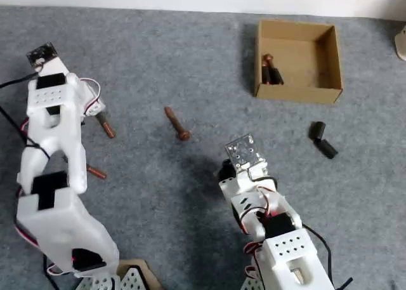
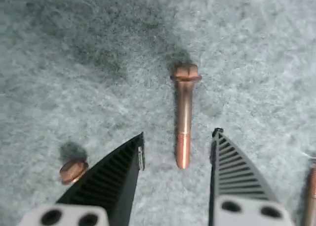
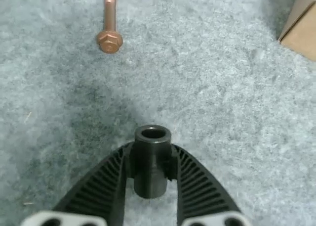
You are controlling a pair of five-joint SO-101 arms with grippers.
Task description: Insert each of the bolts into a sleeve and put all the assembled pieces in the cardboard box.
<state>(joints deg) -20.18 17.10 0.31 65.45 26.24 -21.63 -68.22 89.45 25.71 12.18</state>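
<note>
My left gripper [image 2: 178, 135] is open and low over the grey mat, with a copper bolt [image 2: 183, 116] lying between its fingers, head away from the wrist. A second bolt's head [image 2: 73, 170] lies beside one finger. In the high view the left arm [image 1: 56, 115] covers part of a bolt [image 1: 106, 127], another bolt [image 1: 96, 172] lies nearer the front, and a third bolt [image 1: 177, 123] lies mid-table. My right gripper [image 3: 152, 152] is shut on a black sleeve [image 3: 152, 159], held upright with its bore open. That third bolt [image 3: 109, 23] lies ahead of it. The cardboard box [image 1: 330, 61] holds two assembled pieces [image 1: 271, 70].
Two loose black sleeves [image 1: 317, 130] [image 1: 327, 149] lie on the mat in front of the box. A corner of the box [image 3: 301, 23] shows in the right wrist view. The right arm [image 1: 266, 220] rises from the front centre. Open mat lies between the arms.
</note>
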